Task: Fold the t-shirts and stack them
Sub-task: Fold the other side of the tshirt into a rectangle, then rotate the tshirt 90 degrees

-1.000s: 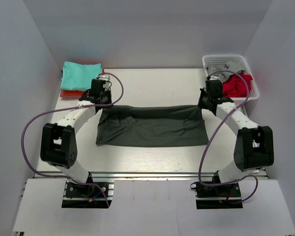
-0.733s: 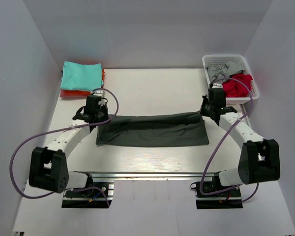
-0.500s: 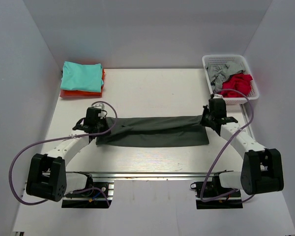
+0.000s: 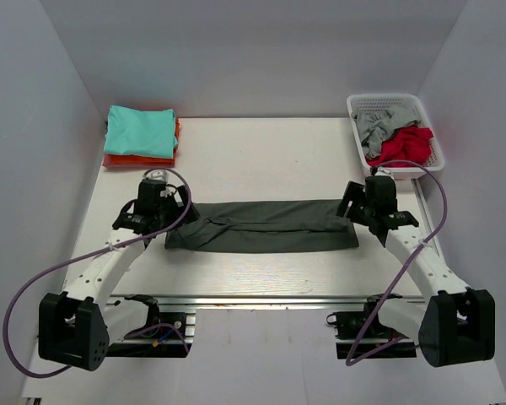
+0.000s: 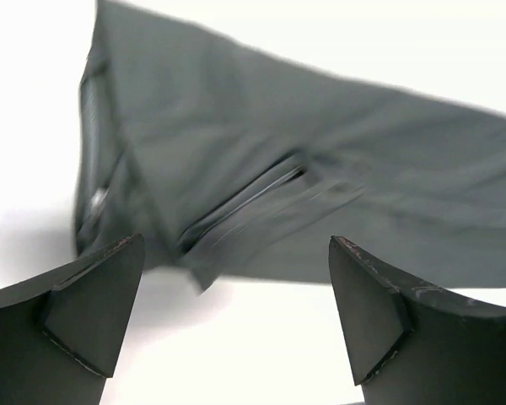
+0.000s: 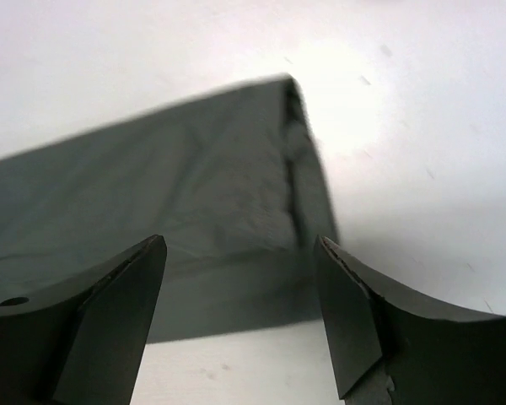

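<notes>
The dark charcoal t-shirt (image 4: 261, 225) lies flat mid-table, folded into a long narrow band. My left gripper (image 4: 164, 221) hovers at its left end, and my right gripper (image 4: 359, 213) at its right end. In the left wrist view the left gripper (image 5: 236, 308) is open over bare table, and the shirt's (image 5: 304, 169) folded corner lies just beyond its fingers (image 5: 93, 312). In the right wrist view the right gripper (image 6: 240, 312) is open just above the shirt's (image 6: 152, 211) near right corner, holding nothing.
A folded teal t-shirt (image 4: 141, 131) sits on an orange one (image 4: 116, 159) at the back left. A white mesh basket (image 4: 386, 98) at the back right holds a light grey t-shirt (image 4: 375, 126) and a red one (image 4: 405, 145).
Both grippers drew the shirt's far edge toward the near side, halving its depth, then opened and let go. Both arms now sit nearer the front.
</notes>
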You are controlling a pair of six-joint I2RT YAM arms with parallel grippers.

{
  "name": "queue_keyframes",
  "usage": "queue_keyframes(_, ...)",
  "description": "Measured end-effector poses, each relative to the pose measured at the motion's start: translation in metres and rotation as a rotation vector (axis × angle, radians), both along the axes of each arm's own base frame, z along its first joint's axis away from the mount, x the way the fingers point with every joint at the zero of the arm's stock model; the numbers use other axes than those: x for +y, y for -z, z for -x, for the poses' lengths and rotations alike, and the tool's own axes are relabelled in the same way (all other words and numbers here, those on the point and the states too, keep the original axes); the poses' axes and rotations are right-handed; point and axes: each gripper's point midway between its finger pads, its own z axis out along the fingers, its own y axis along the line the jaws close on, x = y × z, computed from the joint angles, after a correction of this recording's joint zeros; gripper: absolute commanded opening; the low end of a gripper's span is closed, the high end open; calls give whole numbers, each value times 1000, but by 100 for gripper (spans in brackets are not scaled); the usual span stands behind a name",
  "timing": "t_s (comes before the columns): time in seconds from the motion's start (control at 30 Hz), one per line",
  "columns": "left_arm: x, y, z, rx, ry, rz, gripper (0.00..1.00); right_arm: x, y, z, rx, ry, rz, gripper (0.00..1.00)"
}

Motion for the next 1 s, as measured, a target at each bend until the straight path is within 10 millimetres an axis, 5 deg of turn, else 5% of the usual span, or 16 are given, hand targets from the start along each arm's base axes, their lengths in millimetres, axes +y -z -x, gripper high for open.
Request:
queue_keyframes(0.1, -11, -12, -18, -57, 29, 42, 100, 20, -22, -16, -86, -70, -69, 77)
queue_keyframes(0.23, -27, 3, -34, -18, 77, 84, 100, 49, -22, -27, -99, -170, -152, 77)
queue_keyframes(0.37, -34, 37, -38, 77, 100, 90, 100, 70, 2, -31, -27, -228, -221, 77)
queue_keyframes(0.53, -36, 67, -39, 157, 101, 95, 100, 73, 49, -26, 124, -206, -241, 77)
queue_keyframes(0.67, -38, 68, -58, 148, 86, 107, 100, 68, 64, -25, 176, -171, -238, 77)
queue_keyframes(0.83, -46, 68, -105, 121, 82, 103, 100, 63, 65, -22, 184, -158, -217, 77)
queue_keyframes(1.0, -66, 64, -205, 33, 122, 92, 100, 75, 66, 12, 205, -249, -214, 77)
